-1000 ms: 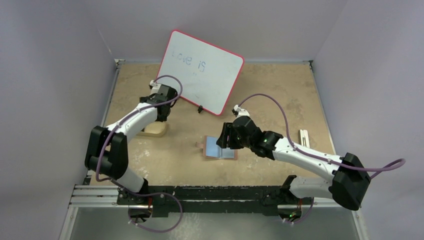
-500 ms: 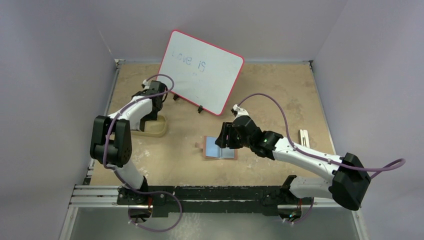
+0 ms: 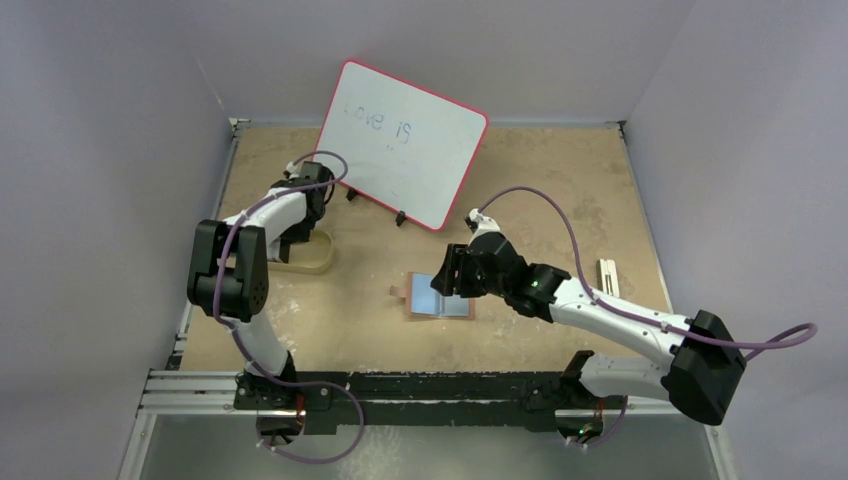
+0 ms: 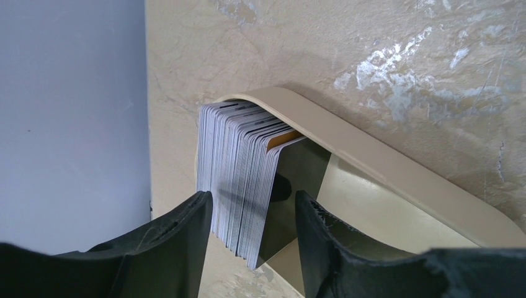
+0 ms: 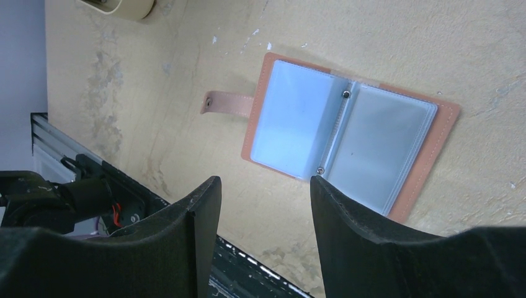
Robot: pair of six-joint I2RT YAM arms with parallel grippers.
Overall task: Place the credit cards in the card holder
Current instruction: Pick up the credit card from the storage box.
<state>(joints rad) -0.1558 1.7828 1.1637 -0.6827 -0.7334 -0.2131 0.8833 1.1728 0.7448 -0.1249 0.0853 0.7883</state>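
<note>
The credit cards (image 4: 239, 180) stand on edge as a thick pale stack at the end of a tan tray (image 4: 384, 167). My left gripper (image 4: 253, 205) is open and straddles the lower part of the stack: its left finger is close against the stack, and a gap shows at the right finger. From above, the left gripper (image 3: 297, 235) points down into the tray (image 3: 318, 258). The card holder (image 5: 347, 133) lies open and flat, brown-rimmed with pale blue pockets and its tab strap out to one side. My right gripper (image 5: 263, 186) hovers open just off its edge, holding nothing. From above, the right gripper (image 3: 445, 272) is over the card holder (image 3: 440, 297).
A red-rimmed whiteboard (image 3: 405, 140) leans on its stand at the back, close behind the left wrist. A small pale wooden piece (image 3: 608, 275) lies at the right. The left wall runs right beside the tray. The black base rail (image 5: 93, 186) borders the table's near edge.
My left arm has swung left and down, bringing its gripper over the tray's card stack, and its jaws have narrowed somewhat. The right arm and the card holder have stayed put.
</note>
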